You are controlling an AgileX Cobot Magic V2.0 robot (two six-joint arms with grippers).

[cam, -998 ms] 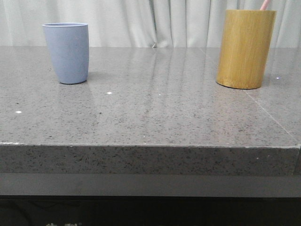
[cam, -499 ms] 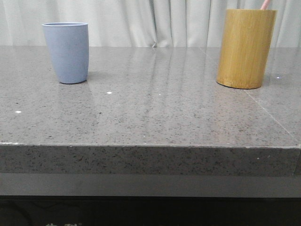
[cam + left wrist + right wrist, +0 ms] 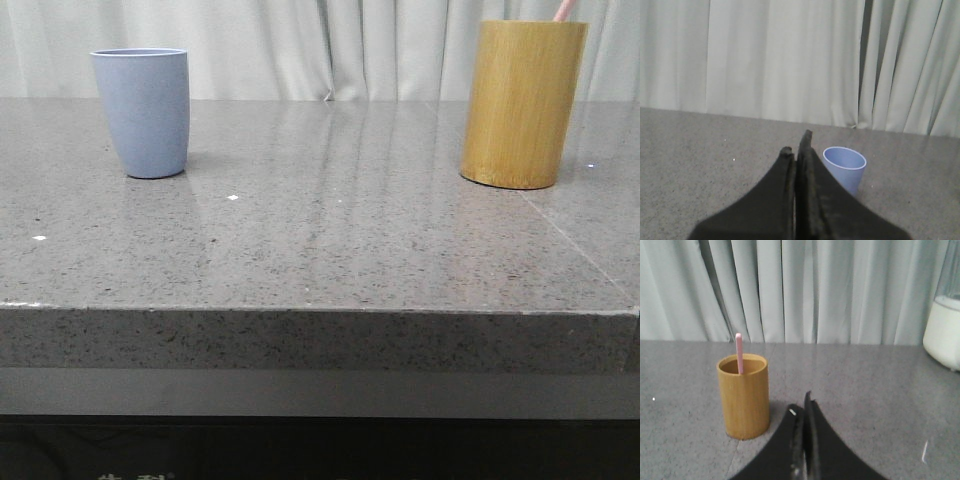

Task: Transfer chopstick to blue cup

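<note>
The thin pale pink chopstick (image 3: 739, 353) stands inside the tall yellow-brown bamboo cylinder holder (image 3: 523, 103), leaning against the holder's inner wall with its top end rising above the rim; from the front only a short pink tip (image 3: 564, 10) pokes out above that rim. The holder sits upright on the grey speckled stone tabletop (image 3: 330, 240), and the matte light blue-grey plastic tumbler (image 3: 142, 112) stands upright well apart from the holder, across the table toward the robot's left. The right gripper (image 3: 801, 407), with its black fingers pressed together and nothing between them, hangs near the holder, beside it and apart from both it and the chopstick. The left gripper (image 3: 796, 142) likewise has its dark fingers closed against each other, empty, and hovers well back from the blue tumbler (image 3: 844, 167) without touching it, far from the holder.
</note>
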